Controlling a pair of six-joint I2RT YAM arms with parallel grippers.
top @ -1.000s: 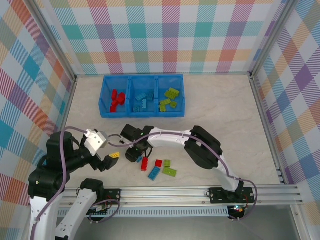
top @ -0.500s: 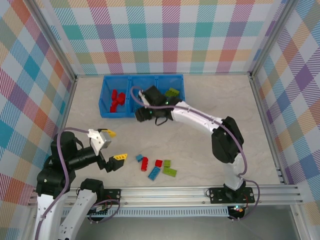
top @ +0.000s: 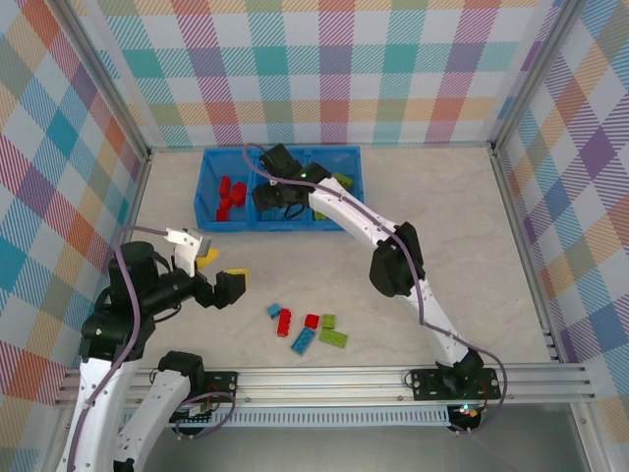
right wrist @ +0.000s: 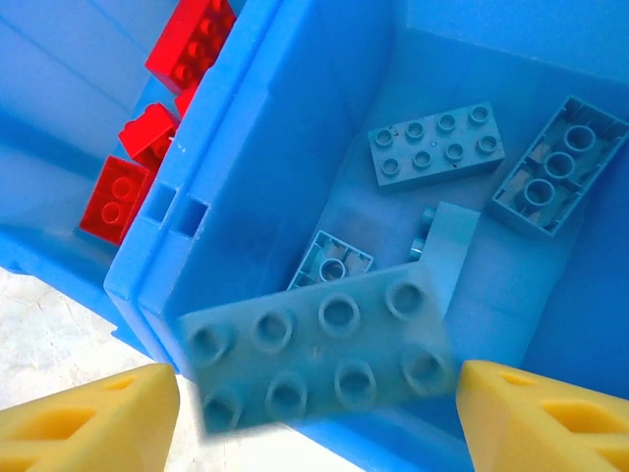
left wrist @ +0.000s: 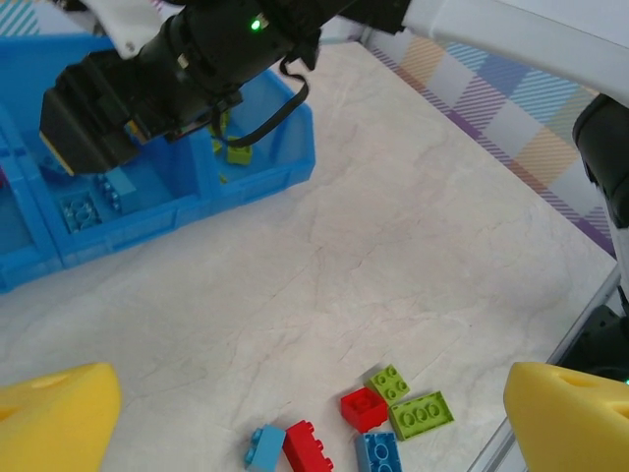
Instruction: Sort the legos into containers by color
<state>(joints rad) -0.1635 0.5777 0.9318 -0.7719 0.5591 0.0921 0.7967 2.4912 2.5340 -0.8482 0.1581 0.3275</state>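
Observation:
The blue tray (top: 203,192) stands at the back; its left compartment holds red legos (top: 230,197), its right one green legos (top: 341,181). My right gripper (top: 273,195) hovers over the middle compartment. Its yellow fingers (right wrist: 88,418) stand wide apart, and a blurred, tilted light blue brick (right wrist: 319,359) lies loose between them above several light blue bricks (right wrist: 437,146). My left gripper (top: 221,265) is open and empty, just left of the loose pile on the table. That pile has a small blue brick (left wrist: 263,445), red bricks (left wrist: 308,449) and green bricks (left wrist: 421,414).
The right arm (top: 364,231) stretches diagonally across the table from its base to the tray. Checked walls close the table in on three sides, and a metal rail (top: 393,379) runs along the near edge. Bare marble surface (left wrist: 373,226) lies between pile and tray.
The right arm swung from the pile on the table up to the tray's middle compartment, carrying the light blue brick. The left gripper shifted slightly up and to the right.

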